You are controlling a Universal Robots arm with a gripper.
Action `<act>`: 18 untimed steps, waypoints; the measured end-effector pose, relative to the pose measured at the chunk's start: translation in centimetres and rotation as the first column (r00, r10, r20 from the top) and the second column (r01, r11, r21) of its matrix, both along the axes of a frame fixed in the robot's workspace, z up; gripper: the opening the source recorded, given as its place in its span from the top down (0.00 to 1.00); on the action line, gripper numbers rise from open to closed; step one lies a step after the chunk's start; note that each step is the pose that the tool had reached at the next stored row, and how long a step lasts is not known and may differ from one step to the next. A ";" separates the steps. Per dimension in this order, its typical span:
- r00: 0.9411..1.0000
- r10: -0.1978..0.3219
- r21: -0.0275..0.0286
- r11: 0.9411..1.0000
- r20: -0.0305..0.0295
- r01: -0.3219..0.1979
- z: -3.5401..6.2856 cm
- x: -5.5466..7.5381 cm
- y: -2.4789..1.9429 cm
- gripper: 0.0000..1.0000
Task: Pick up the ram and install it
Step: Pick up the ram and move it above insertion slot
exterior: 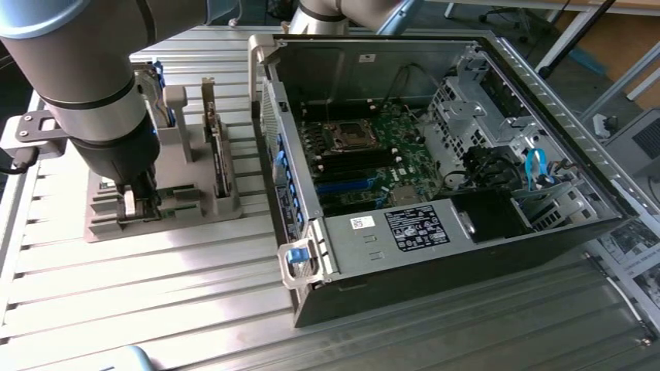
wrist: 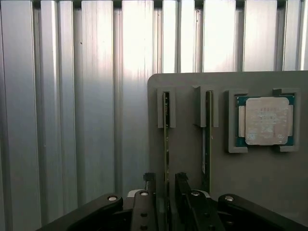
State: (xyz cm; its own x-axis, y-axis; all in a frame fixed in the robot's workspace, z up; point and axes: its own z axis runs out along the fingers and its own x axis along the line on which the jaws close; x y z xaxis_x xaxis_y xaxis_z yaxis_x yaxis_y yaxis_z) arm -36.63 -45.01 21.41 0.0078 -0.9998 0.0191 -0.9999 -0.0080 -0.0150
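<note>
Black gripper (wrist: 166,180) fingers (wrist: 149,182) stand apart, one on each side of the ram (wrist: 166,125). That ram stands on edge in a slot of the gray holder (wrist: 186,154), at the left of the exterior view, beside the open computer case (exterior: 464,270).

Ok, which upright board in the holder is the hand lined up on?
The ram stick farthest from the square chip: the open hand straddles it. The other board stands nearer the chip.
</note>
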 end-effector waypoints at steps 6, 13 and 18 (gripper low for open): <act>1.000 0.000 0.000 1.000 0.000 0.000 -0.27 0.0 -0.12 0.70; 1.000 0.000 0.000 1.000 0.000 0.000 -0.57 0.0 -0.12 0.70; 1.000 0.000 0.000 1.000 0.000 0.000 -0.58 0.0 -0.12 0.70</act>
